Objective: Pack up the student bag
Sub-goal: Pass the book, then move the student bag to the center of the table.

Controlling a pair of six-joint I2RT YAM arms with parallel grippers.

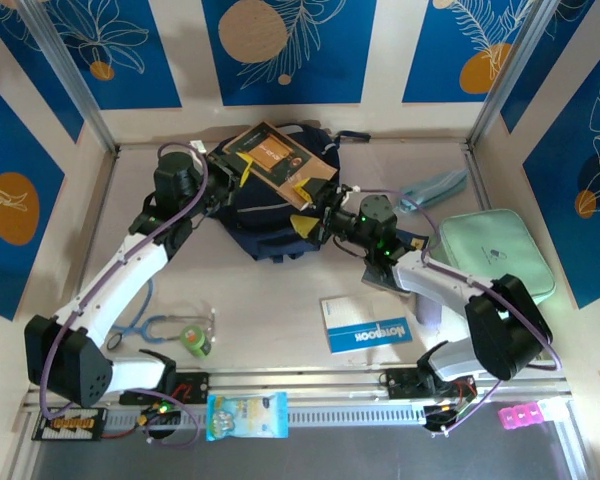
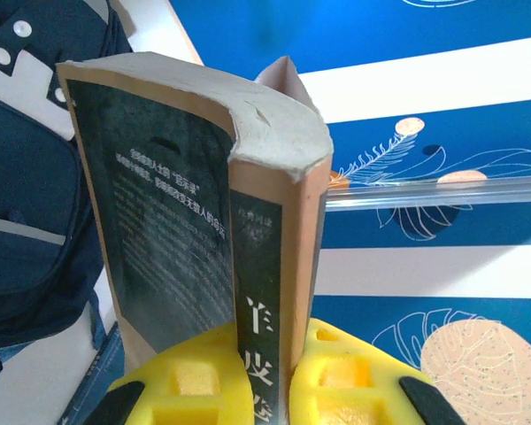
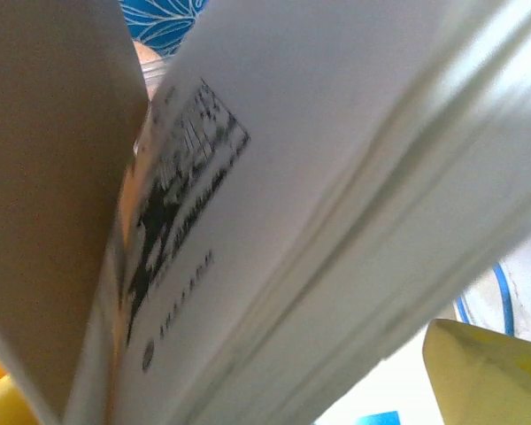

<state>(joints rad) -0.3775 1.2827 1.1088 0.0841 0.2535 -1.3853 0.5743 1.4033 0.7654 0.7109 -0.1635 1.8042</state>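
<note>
left hand (image 2: 267, 382) clamped on one book (image 2: 159, 212), right hand (image 1: 305, 207) open, one student bag (image 1: 265, 228)

The left tool (image 2: 264, 390) has matt yellow plastic pads (image 2: 190, 385); the book (image 2: 159, 221) between them has a matt paper cover and rough page edges. Beside that tool, the backpack (image 2: 22, 230) is woven navy cloth.

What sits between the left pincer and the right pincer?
A brown-and-black paperback book, overlapping the navy fabric backpack in the top view; the left pincer clamps it.
</note>
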